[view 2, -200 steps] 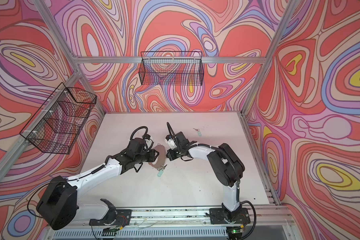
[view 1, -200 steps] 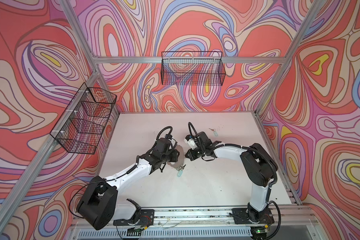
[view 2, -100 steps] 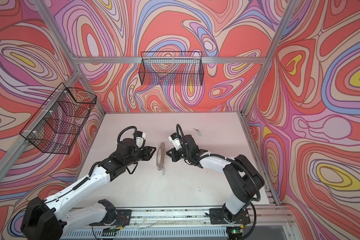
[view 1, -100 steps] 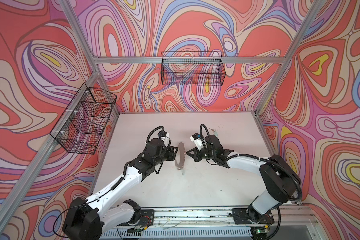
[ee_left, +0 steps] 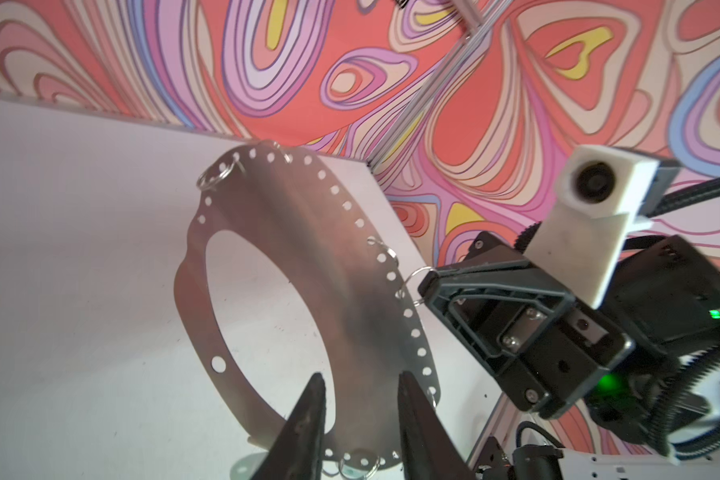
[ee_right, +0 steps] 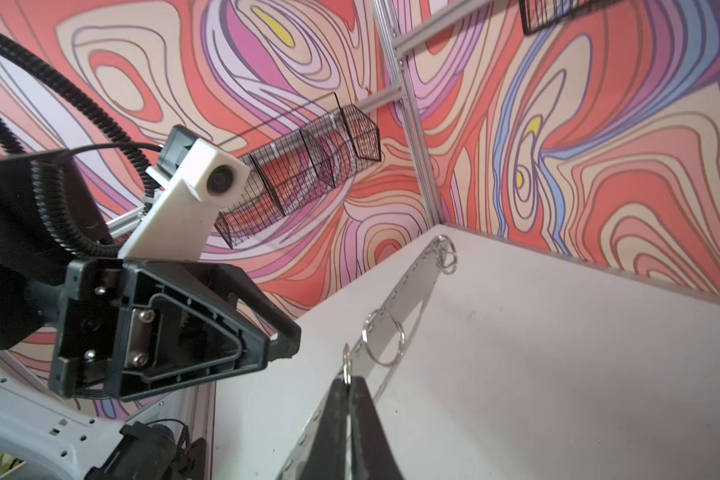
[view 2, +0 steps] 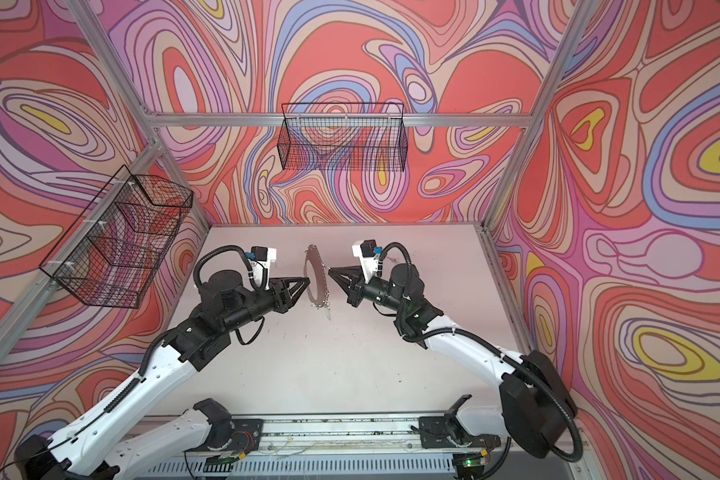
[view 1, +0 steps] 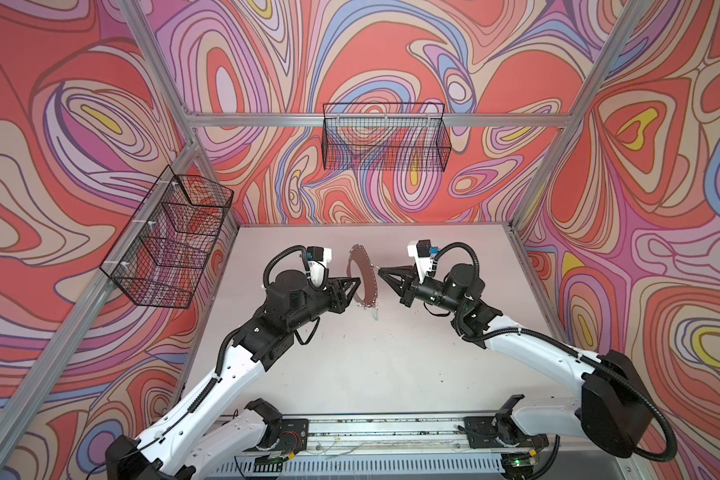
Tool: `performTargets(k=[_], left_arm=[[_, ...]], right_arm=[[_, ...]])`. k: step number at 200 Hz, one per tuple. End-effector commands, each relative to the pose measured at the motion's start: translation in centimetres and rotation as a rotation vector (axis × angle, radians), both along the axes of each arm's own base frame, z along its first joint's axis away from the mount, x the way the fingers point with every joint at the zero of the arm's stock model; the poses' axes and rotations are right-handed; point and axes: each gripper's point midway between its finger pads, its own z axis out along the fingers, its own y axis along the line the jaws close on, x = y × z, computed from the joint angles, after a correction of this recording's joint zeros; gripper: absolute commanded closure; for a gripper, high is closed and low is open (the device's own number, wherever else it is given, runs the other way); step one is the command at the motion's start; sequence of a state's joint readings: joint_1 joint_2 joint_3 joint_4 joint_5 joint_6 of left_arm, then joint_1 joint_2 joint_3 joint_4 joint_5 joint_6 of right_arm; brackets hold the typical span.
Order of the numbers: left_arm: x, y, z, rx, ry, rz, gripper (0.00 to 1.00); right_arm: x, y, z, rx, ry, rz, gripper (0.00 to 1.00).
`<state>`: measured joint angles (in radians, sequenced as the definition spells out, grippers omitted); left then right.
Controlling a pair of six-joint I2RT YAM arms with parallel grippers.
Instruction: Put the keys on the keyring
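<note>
The keyring [view 1: 358, 262] stands on edge in mid-air over the middle of the white table [view 1: 371, 374], flat faces turned toward the two arms. There is bare tabletop all around it. The front half down to the rail is clear, and the side walls and both wire baskets [view 1: 167, 241] [view 1: 385, 141] are well apart from it.

The arms reach in from the front rail with elbows bowed outward and forearms nearly level, so the grippers point at each other across the plate.

The right gripper [view 1: 380, 270] has its fingers pressed together on one small wire loop [ee_left: 418, 276] at the plate's rim. That pinch is the only hold I can see on the plate.

The left gripper [view 1: 356, 283] sits just beside the opposite face with its fingers [ee_left: 314, 399] a narrow way apart and nothing between them. In the right wrist view a gap shows between its tip and the metal.

One key [view 1: 375, 312] with a pale tag hangs from the bottom rim, just over the table — whether it touches the surface I cannot tell. Other loops [ee_right: 383, 336] on the rim carry nothing.
</note>
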<state>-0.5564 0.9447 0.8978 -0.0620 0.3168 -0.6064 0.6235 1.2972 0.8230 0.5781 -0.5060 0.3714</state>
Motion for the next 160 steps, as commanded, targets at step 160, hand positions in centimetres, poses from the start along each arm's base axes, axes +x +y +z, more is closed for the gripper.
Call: performTargets(k=[160], left_arm=[[-2.4, -3.6, 10.9, -0.274, -0.231, -0.280, 0.70]], right_arm=[[-5.4, -1.0, 11.3, 0.286, -0.168, 0.198, 1.00]])
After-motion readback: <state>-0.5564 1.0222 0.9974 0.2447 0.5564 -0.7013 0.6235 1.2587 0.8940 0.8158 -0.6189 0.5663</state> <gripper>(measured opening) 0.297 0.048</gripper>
